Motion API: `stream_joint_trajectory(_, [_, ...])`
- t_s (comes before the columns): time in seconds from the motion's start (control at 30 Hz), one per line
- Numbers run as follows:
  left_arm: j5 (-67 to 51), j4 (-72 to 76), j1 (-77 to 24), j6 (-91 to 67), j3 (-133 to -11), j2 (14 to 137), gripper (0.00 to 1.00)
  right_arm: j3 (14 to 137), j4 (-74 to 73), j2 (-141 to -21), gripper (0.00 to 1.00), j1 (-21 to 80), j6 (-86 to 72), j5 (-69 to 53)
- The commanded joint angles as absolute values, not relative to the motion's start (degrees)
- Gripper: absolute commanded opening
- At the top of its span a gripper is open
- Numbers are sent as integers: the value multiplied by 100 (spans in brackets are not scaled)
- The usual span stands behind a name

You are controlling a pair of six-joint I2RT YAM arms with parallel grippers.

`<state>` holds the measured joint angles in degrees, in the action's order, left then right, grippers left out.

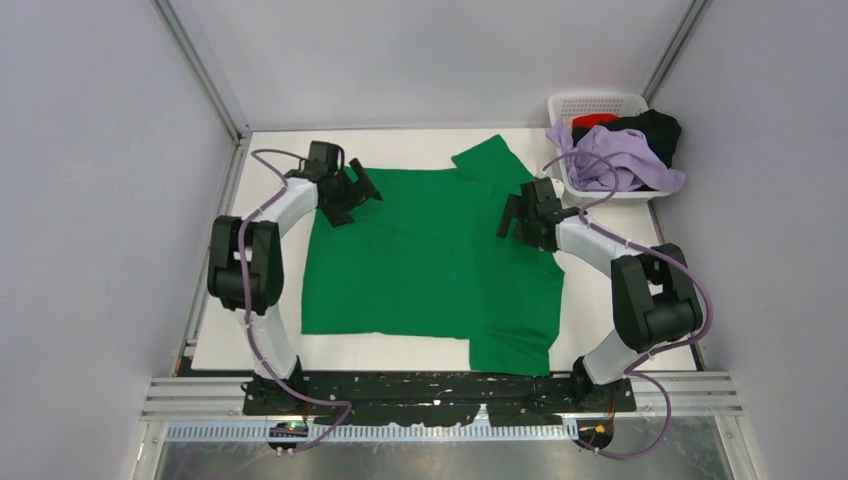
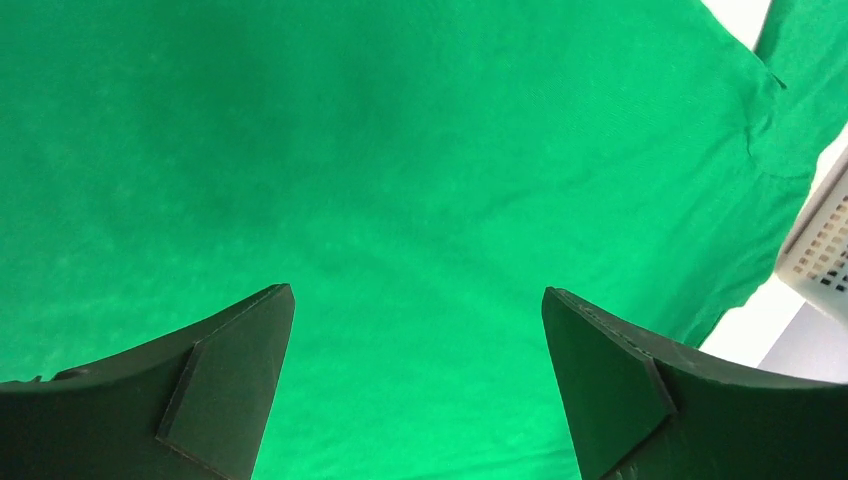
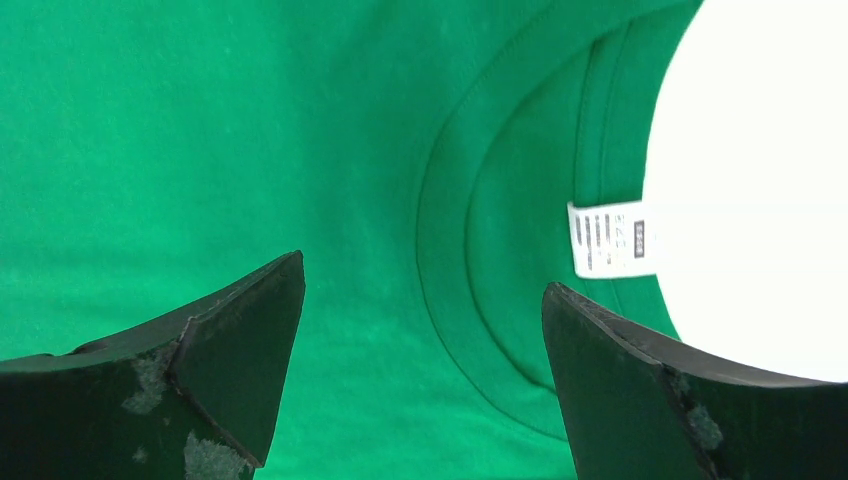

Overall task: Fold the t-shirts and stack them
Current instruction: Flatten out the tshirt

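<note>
Green t-shirt [image 1: 430, 260] cloth lies under both arms. The left tool [image 2: 415, 300] is spread wide with nothing between its fingers, over plain cloth at the shirt's far left corner. The right tool [image 3: 422, 275] is equally wide and empty, above the collar [image 3: 500, 200], where a white label [image 3: 610, 240] sits at the neck edge. The shirt is spread flat across the middle of the white bench [image 1: 420, 140], neck to the right, one sleeve far and one near. At the far right corner a white slotted basket [image 1: 598, 102] holds a lavender t-shirt [image 1: 625, 160] draped over its near rim, with a black t-shirt [image 1: 660, 130] and a red t-shirt [image 1: 597, 121] behind it.
</note>
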<state>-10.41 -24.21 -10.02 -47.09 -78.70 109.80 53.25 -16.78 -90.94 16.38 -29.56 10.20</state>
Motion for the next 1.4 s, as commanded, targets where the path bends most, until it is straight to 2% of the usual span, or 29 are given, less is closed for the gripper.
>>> stream_joint_trajectory(0.0, [-629, -2826, -994, -4222, -7689, 10258, 100, 5655, -1519, -9449, 95, 1637, -2803, 1211])
stream_joint_trajectory(0.17, [-1025, -2440, -1064, -4294, -6673, 9864, 100, 5667, -1547, -9732, 95, 1643, -3061, 968])
stream_joint_trajectory(0.33, [-1028, -2519, -1063, -4190, -6454, 9917, 100, 6059, -1721, -10167, 96, 1639, -3107, 1048])
stream_joint_trajectory(0.53, [-908, -2513, -979, -4186, -6602, 10270, 100, 6452, -2001, -10431, 95, 1620, -3230, 1300])
stream_joint_trajectory(0.67, [-1240, -2259, -837, -4378, -6650, 10549, 100, 6819, -2221, -10684, 95, 1597, -3238, 1370])
stream_joint_trajectory(0.9, [-927, -2500, -821, -4288, -7013, 10598, 100, 7283, -2292, -10887, 96, 1470, -3193, 1508])
stream_joint_trajectory(1.03, [-920, -2517, -822, -4205, -7034, 10150, 100, 7308, -2242, -10534, 95, 1466, -2996, 1440])
stream_joint_trajectory(1.17, [-629, -2819, -836, -4062, -6748, 9249, 100, 6900, -2101, -9618, 95, 1497, -2858, 1545])
stream_joint_trajectory(1.37, [585, -3717, -939, -4210, -5346, 7250, 99, 5526, -1687, -7835, 95, 1496, -2963, 1690])
